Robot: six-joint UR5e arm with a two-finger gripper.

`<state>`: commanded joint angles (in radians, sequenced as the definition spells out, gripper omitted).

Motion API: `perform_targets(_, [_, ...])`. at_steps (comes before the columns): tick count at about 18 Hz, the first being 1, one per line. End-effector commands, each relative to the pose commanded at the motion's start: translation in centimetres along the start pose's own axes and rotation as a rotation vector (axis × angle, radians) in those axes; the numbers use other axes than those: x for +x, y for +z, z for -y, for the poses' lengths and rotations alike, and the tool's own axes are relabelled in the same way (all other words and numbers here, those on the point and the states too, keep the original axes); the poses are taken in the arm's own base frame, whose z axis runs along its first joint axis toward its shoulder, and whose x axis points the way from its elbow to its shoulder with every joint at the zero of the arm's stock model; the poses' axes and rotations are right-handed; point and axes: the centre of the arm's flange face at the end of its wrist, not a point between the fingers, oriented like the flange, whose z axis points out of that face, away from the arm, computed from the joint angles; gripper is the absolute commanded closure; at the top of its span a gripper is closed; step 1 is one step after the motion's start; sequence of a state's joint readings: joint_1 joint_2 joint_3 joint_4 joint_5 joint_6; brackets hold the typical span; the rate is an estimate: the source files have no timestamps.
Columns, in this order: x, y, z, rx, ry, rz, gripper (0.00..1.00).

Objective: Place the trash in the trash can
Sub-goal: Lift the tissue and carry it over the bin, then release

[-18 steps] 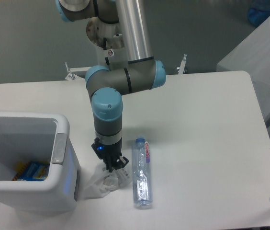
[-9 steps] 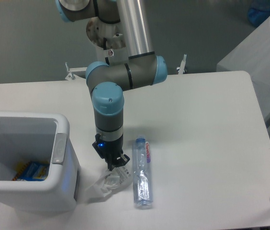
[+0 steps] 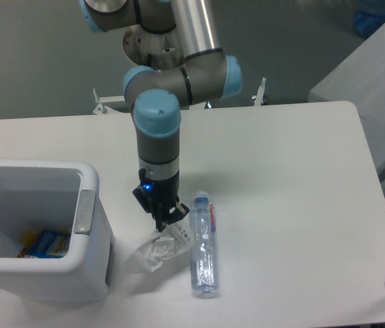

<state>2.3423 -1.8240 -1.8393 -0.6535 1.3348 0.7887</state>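
The end effector (image 3: 167,222) points down from the arm (image 3: 158,147) at a slight tilt, and its fingers are pinched closed on the upper edge of the wrapper (image 3: 157,249). The wrapper is a crumpled white-and-clear piece that hangs from the fingertips and trails down and to the left of the end effector, its lower part low over the worktop (image 3: 288,184); whether that part touches the surface cannot be told. A small blue light glows on the wrist just above the fingers.

Just to the right of the end effector lies the bottle (image 3: 203,251), a long crushed clear one with a blue cap at its far end and a red-lettered label beside the cap. It lies flat on the worktop, lengthwise toward the camera, right beside the wrapper, with the wrapper's edge close against its side.

To the left of the end effector stands the bin (image 3: 39,273), a boxy white one with rounded corners and a thick rim. A grey tab sits on the rim's side that faces the end effector. Inside it, at the bottom, lies something blue and yellow. The wrapper's left tip comes near the bin's wall.
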Motion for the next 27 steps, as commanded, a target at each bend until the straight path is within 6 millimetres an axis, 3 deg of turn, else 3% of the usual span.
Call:
perform_targets(7, [-6.7, -9.8, 4.0, 0.297, -0.305, -0.015, 1.00])
perform_targets(13, [-8.3, -15.4, 6.8, 0.463, -0.366, -0.079, 1.00])
perform_targets(15, [-7.7, -16.0, 7.6, 0.493, -0.374, -0.122, 1.00])
perform_targets(19, [-4.1, -18.0, 9.3, 0.513, -0.412, -0.168, 1.00])
perform_targets(21, [-1.1, -17.9, 11.2, 0.511, -0.402, -0.214, 1.00])
perform_targets(25, [3.8, -19.3, 12.6, 0.517, -0.381, -0.262, 1.00])
perform_targets(27, [7.4, -18.3, 13.6, 0.493, -0.348, -0.310, 1.00])
